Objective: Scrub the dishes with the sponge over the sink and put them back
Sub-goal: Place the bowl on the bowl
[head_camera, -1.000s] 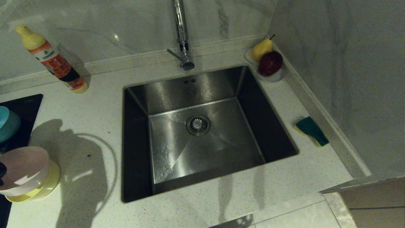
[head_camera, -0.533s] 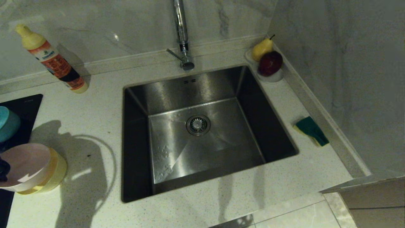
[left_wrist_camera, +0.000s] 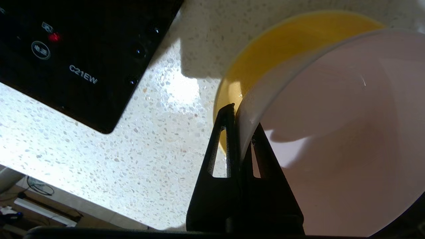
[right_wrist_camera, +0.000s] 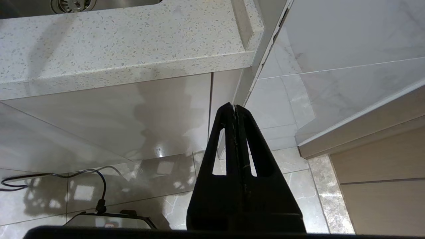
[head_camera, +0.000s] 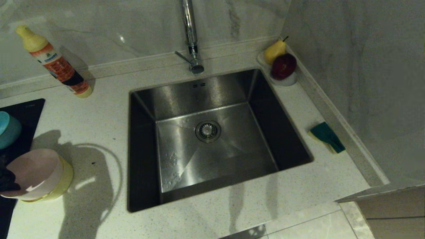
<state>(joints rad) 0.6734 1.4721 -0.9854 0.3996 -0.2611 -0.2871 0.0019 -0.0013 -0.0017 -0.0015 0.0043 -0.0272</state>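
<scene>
At the far left of the head view my left gripper (head_camera: 6, 181) is shut on the rim of the pale pink bowl (head_camera: 33, 171). The bowl is tilted, its inside facing up and left. In the left wrist view one finger lies inside the pink bowl (left_wrist_camera: 332, 132) and one outside, at my left gripper (left_wrist_camera: 240, 122). The yellow bowl (head_camera: 64, 182) (left_wrist_camera: 265, 49) sits right under and behind it on the counter. The light blue bowl (head_camera: 8, 129) stands on the stove. The sponge (head_camera: 327, 136) lies right of the sink (head_camera: 212, 139). My right gripper (right_wrist_camera: 234, 108) hangs shut in front of the counter.
A black stove top (head_camera: 25, 109) (left_wrist_camera: 83, 49) fills the left edge. A detergent bottle (head_camera: 54, 63) stands near the back wall. The chrome tap (head_camera: 191, 36) stands behind the sink. A white dish (head_camera: 289, 81) with a pear and an apple sits at the back right corner.
The pink bowl has come down slightly and shifted a little to the right. The yellow bowl under it has shifted right with it. The right arm has not moved.
</scene>
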